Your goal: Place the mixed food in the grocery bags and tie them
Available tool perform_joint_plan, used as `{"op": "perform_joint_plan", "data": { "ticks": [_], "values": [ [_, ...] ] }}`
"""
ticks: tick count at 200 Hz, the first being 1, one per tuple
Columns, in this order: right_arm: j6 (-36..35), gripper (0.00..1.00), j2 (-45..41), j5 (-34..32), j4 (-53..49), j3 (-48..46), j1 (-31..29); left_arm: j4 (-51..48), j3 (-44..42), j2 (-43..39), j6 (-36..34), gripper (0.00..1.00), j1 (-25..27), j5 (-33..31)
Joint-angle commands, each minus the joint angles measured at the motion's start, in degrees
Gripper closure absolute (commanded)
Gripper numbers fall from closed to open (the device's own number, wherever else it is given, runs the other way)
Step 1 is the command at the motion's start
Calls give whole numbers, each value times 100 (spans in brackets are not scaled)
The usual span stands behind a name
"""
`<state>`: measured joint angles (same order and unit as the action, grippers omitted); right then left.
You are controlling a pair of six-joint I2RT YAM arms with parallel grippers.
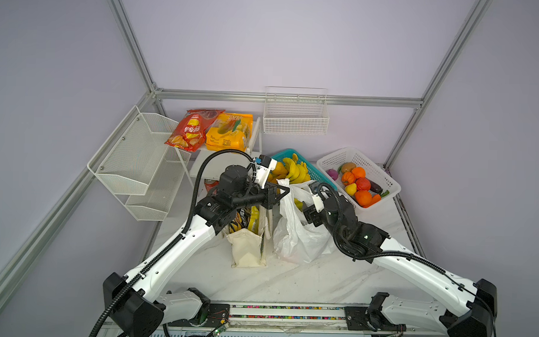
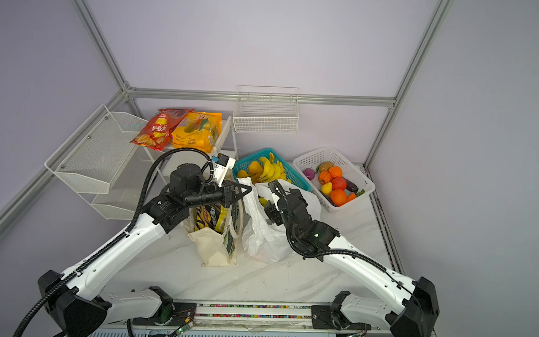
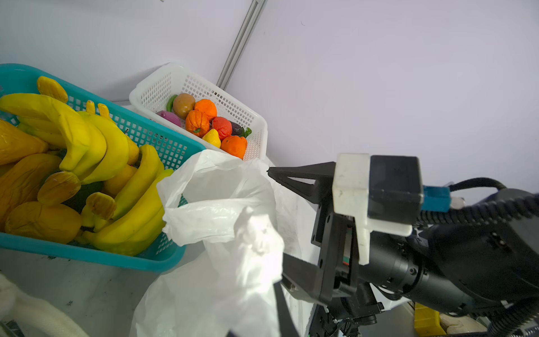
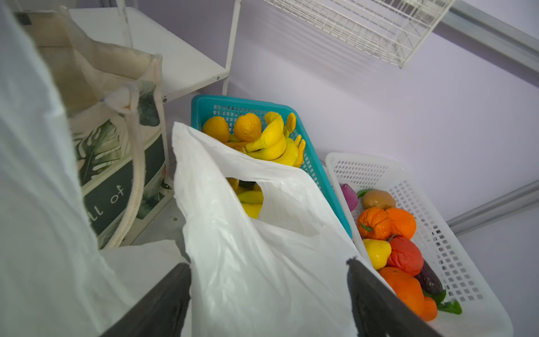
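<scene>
Looking down in both top views, I see the left hand (image 1: 286, 191) pinched closed on the raised handle of the white plastic bag (image 1: 296, 238). The bag stands on the tabletop (image 1: 289, 281) just beside the canvas tote (image 1: 248, 247). The right hand (image 1: 305, 209) sits at the bag's mouth on the opposite side, and some yellow fruit (image 1: 298, 203) shows in that mouth. The tote holds the black chip bag (image 1: 237, 224) and the yellow snack packet (image 1: 254, 219). Behind the bags, the teal basket (image 1: 320, 174) holds bananas (image 1: 296, 171), and the white basket (image 1: 383, 178) holds small toy produce, the purple eggplant (image 1: 375, 187) among it. In the left wrist view, bunched film rises out of the left hand's grip. The right hand (image 3: 275, 217) faces it with fingers (image 3: 306, 170) spread wide and the bag's rim between them. In the right wrist view, those fingers (image 4: 166, 303) stand well apart astride the bag's wall. Yellow fruit shows through the handle cut-out, but I cannot tell whether it lies in the bag or in the teal basket.
</scene>
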<state>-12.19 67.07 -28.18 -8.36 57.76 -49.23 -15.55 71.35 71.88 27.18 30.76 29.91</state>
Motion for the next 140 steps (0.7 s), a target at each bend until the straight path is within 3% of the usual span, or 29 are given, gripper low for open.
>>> {"op": "perform_joint_plan", "data": {
  "ticks": [1,13,54,64,77,95,107,140],
  "values": [
    [-51,28,-46,-508,464,-69,8,96,317,-183,-151,100,-36,-24],
    [94,43,-54,-444,463,-78,109,39,314,-214,-146,100,-35,-116],
    [1229,76,-878,559,987,-687,760,-72,237,-337,120,92,-44,-1004],
    [1455,81,-1083,787,1142,-822,833,-28,181,-391,211,85,-44,-1291],
    [1746,90,-1268,992,1330,-950,867,13,169,-453,300,68,-44,-1600],
    [2179,95,-1441,1305,1634,-1145,872,38,220,-594,305,45,-36,-2075],
    [2420,97,-1480,1404,1737,-1209,872,61,257,-714,249,35,-35,-2400],
    [2944,99,-1633,1547,2030,-1352,875,446,255,-1149,-394,21,28,-3165]
  ]
}}
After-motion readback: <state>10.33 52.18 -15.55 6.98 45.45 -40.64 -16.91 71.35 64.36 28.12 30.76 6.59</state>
